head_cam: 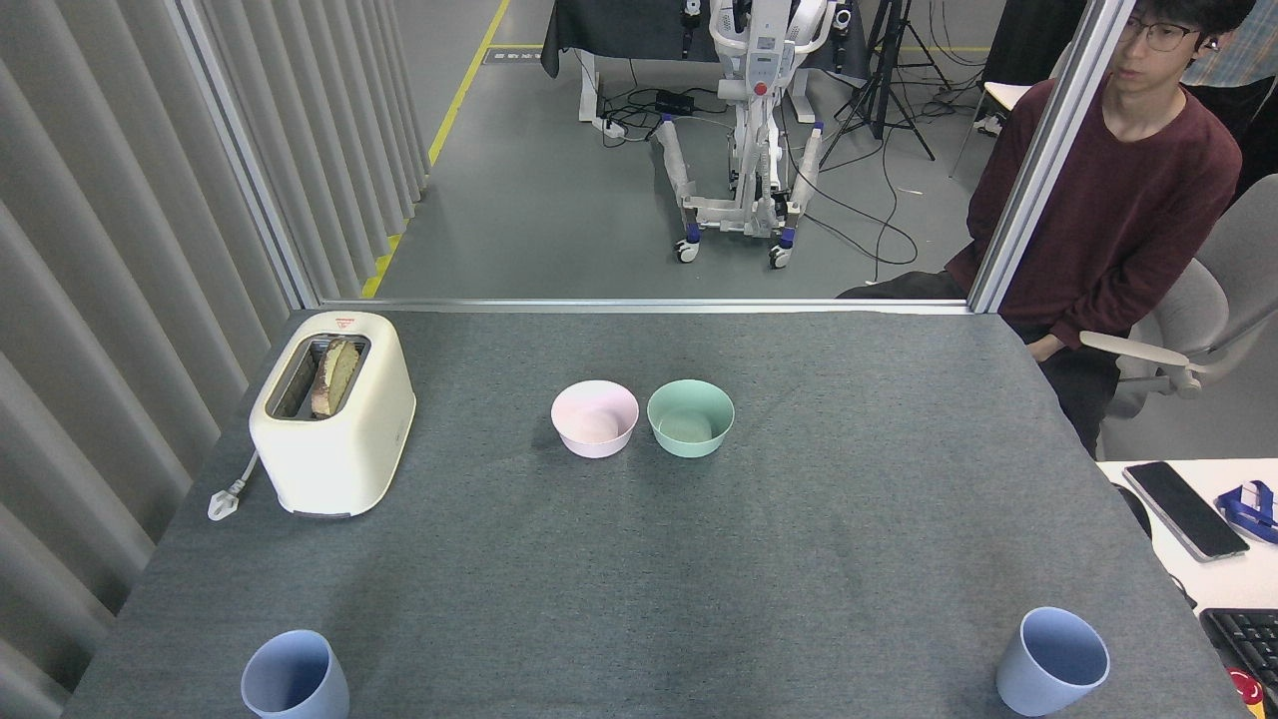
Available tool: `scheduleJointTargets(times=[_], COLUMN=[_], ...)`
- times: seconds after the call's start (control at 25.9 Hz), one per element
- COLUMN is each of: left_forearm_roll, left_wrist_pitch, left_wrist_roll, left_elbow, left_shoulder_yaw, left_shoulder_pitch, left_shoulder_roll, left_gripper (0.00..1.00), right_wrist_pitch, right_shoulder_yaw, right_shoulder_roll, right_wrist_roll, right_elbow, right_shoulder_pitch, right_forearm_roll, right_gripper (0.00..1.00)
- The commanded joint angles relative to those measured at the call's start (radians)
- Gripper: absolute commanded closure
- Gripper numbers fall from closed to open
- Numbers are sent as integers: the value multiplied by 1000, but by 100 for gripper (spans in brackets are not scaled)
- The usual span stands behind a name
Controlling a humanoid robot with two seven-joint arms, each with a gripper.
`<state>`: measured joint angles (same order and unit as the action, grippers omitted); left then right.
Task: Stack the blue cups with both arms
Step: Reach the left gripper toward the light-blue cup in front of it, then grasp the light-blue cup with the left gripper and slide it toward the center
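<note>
Neither gripper is in view, so their state cannot be told. Nearest stand the left blue cup [295, 677] and the right blue cup [1052, 662], well apart, both upright. They look light, stiff and smooth; pinch the rim wall. Farther stand the pink bowl [594, 418] and the green bowl [690, 418].

Two pale-blue cups upright: left cup [295, 677]; right cup [1052, 662]; well apart.

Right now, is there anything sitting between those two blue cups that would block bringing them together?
Nothing visible. The left blue cup and the right blue cup stand upright near the front edge, with only bare grey table between them. The pink bowl and green bowl sit farther back.
</note>
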<state>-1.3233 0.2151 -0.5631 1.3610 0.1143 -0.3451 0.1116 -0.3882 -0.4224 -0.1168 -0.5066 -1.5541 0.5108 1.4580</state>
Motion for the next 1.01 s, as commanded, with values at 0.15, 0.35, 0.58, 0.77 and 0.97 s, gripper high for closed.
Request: scheduleJointTargets(times=[0.15,0.35,0.58,0.77,0.97], left_forearm_roll=[-2,-4,-7,-8,-189], left_wrist_pitch=[-11,-13,-2,1,-11], left_wrist_roll=[6,5,-26,-34,-37], left_elbow=[-48,-114,-105,-105,-118], left_shoulder_yaw=[-1,-2,-51,-165,-463], left_shoulder_pitch=[86,149,175,216,258], left_shoulder_roll=[5,7,8,5,-70], left_gripper=[0,0,41,48,47], right_wrist_pitch=[2,0,2,2,2], right_shoulder_yaw=[1,1,1,2,1], right_shoulder_roll=[2,2,3,3,3], right_wrist_roll=[0,0,0,0,0], right_elbow=[0,0,0,0,0], right_shoulder_pitch=[-2,-2,-2,-3,-3], right_forearm_roll=[2,4,5,5,5], right_gripper=[0,0,0,0,0])
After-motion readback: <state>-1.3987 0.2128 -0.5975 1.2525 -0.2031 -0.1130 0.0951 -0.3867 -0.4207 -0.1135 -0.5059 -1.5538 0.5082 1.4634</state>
